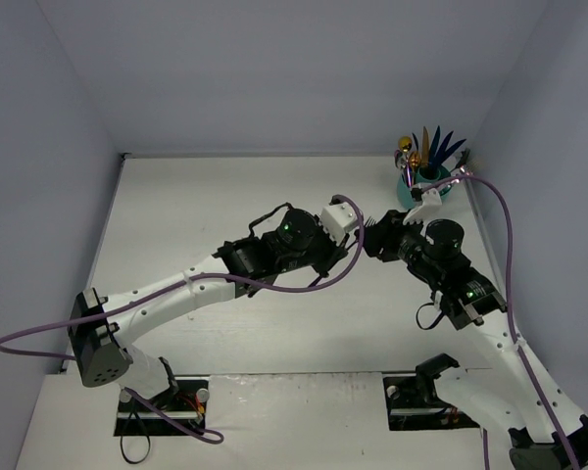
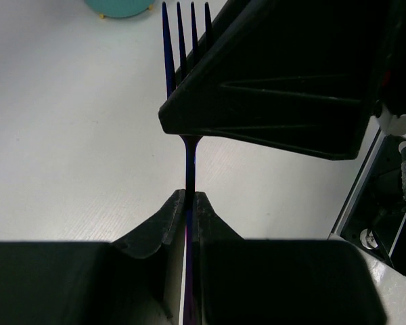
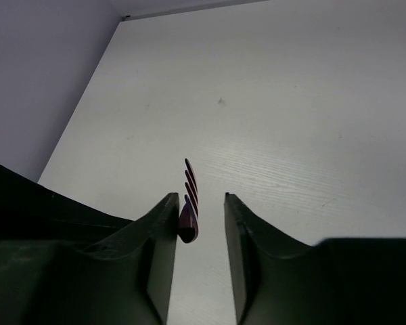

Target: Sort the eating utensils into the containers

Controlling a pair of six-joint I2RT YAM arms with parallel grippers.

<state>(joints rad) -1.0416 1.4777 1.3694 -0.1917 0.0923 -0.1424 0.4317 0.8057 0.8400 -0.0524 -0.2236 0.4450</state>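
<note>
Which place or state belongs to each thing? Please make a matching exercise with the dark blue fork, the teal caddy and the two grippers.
Things:
1. dark blue fork
2. left gripper
3. right gripper
4. teal caddy

Places or states:
A. stands in the far right corner, with utensils upright in it
B. shut on the handle
C. open, one finger on each side of the tines
D. reaches from one gripper to the other

Pairs: 1-D, 2-B, 3-C, 4-A.

Caddy (image 1: 409, 188) far right corner, utensils (image 1: 433, 147) inside, fork (image 2: 189, 169) before it
</note>
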